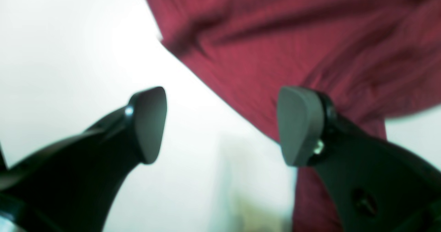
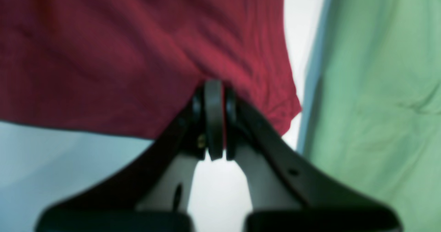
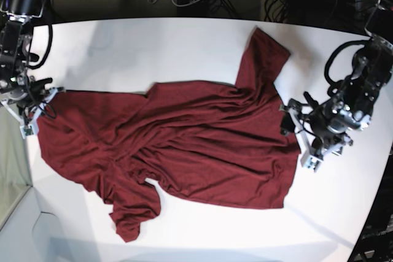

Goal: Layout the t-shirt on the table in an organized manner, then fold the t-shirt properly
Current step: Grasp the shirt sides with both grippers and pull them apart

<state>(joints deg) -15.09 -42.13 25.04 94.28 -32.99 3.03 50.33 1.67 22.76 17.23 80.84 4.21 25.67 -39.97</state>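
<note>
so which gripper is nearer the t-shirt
Right. The right gripper is shut on the t-shirt at its edge; the left gripper has open jaws just beside the opposite edge.

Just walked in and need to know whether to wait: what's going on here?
A two-armed robot is spreading a dark red t-shirt on the white table. The right gripper is shut on the shirt's edge; the left gripper is open beside the opposite edge. The shirt is wrinkled and not yet folded.

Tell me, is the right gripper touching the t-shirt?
Touching. The right wrist view shows the right gripper closed on the edge of the t-shirt, with red cloth pinched between its pads.
</note>
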